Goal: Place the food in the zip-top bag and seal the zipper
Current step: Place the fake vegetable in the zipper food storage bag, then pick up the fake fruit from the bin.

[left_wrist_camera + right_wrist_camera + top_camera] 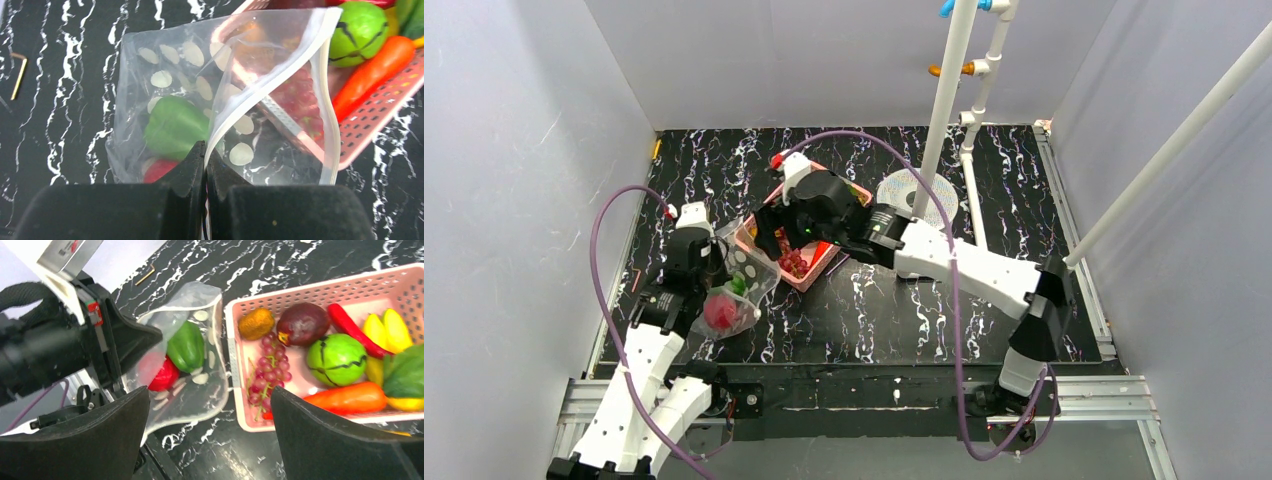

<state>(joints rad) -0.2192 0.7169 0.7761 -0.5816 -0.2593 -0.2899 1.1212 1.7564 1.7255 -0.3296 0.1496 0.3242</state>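
The clear dotted zip-top bag (pixel 742 285) hangs with its mouth open beside the pink basket (pixel 235 340). It holds a green pepper (pixel 175 125) and a red apple (pixel 159 170). My left gripper (pixel 206 156) is shut on the bag's zipper strip (pixel 222 127) at the mouth edge. My right gripper (pixel 209 395) is open and empty, above the gap between bag and basket. In the basket lie purple grapes (pixel 272 367), a brown-orange fruit (pixel 256 323), a dark purple fruit (pixel 302 323), a red chili (pixel 350 327), a round green piece (pixel 336 359), a carrot (pixel 345 397), yellow pieces (pixel 387 330) and a green leafy piece (pixel 407 372).
A white pipe stand (pixel 949 110) rises to the right of the basket, with a white disc (pixel 914 190) at its foot. A small brass hex key (pixel 19 75) lies on the black marbled table left of the bag. Grey walls close in on the left, back and right.
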